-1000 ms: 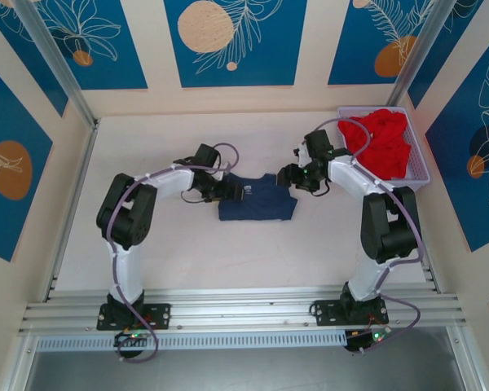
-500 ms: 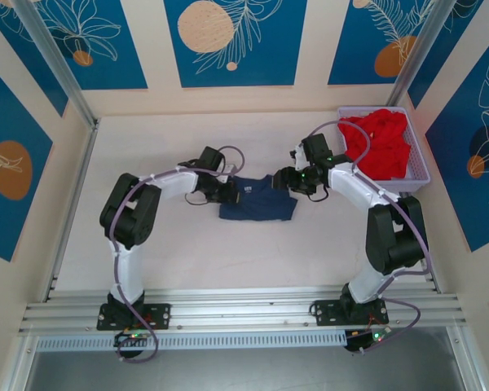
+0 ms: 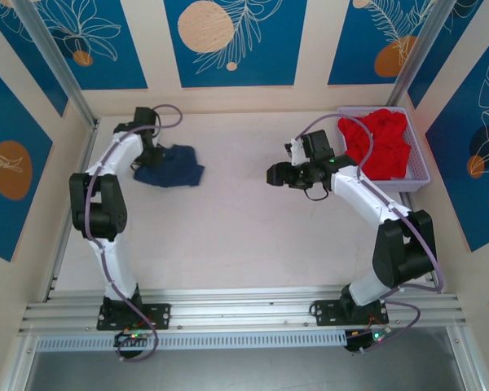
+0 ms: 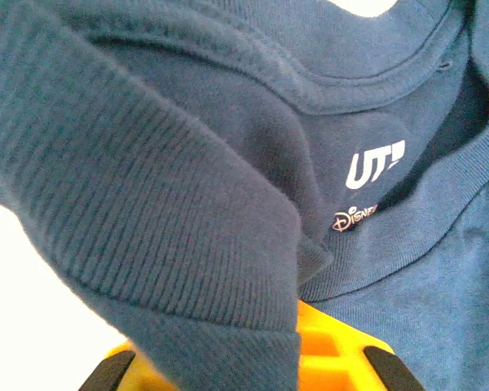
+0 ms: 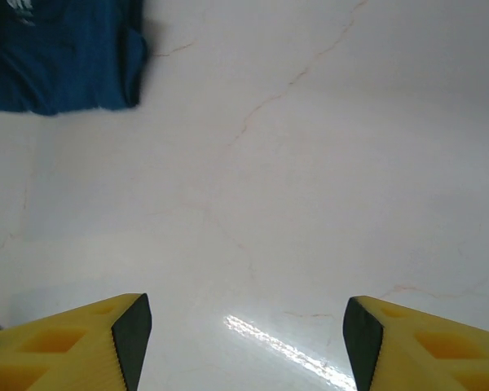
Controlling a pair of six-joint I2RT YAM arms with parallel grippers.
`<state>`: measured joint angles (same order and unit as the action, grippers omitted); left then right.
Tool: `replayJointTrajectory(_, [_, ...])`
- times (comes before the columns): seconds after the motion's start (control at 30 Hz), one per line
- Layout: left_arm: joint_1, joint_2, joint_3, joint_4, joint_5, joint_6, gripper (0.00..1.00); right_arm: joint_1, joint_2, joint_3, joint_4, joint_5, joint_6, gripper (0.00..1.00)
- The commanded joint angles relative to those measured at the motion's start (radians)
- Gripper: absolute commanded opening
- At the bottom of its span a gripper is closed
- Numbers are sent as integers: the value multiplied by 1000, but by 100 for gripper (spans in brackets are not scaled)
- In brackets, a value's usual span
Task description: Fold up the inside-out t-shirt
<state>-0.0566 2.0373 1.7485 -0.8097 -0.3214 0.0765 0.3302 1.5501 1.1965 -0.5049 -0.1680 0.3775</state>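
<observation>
The t-shirt [image 3: 173,167] is held folded in the clenched left gripper [image 3: 149,156], the right gripper [image 3: 275,175] released; setting it down is judged needed next.

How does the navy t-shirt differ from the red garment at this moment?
The navy t-shirt is carried folded at far left; the red garment is heaped in the lavender basket at far right. The left gripper is shut on the t-shirt near its collar; nothing touches the red garment, the open right gripper hanging apart from it. Only the red garment is crumpled.
</observation>
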Motion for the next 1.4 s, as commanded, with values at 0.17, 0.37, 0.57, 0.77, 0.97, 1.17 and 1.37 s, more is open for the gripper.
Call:
replayJointTrajectory(0.17, [154, 281, 330, -137, -429, 227, 12, 1, 75, 69, -41, -42, -6, 66])
replayJointTrajectory(0.37, [189, 330, 454, -179, -488, 96, 69, 4, 41, 50, -74, 70, -37, 68])
replayJointTrajectory(0.57, [163, 3, 122, -30, -257, -145, 88, 16, -65, -4, -63, 341, -113, 83])
replayJointTrajectory(0.77, [101, -490, -470, 328, -1, -288, 100, 19, -195, -116, 36, 562, -135, 99])
replayJointTrajectory(0.97, [72, -886, -959, 639, 87, -349, 100, -3, -237, -306, 285, 744, -174, 99])
replayJointTrajectory(1.17, [69, -1005, -1297, 1050, 94, -265, 100, -36, -245, -655, 920, 731, -314, 99])
replayJointTrajectory(1.37, [67, -852, -1398, 1358, 166, -237, 100, -68, -107, -716, 1136, 668, -388, 99])
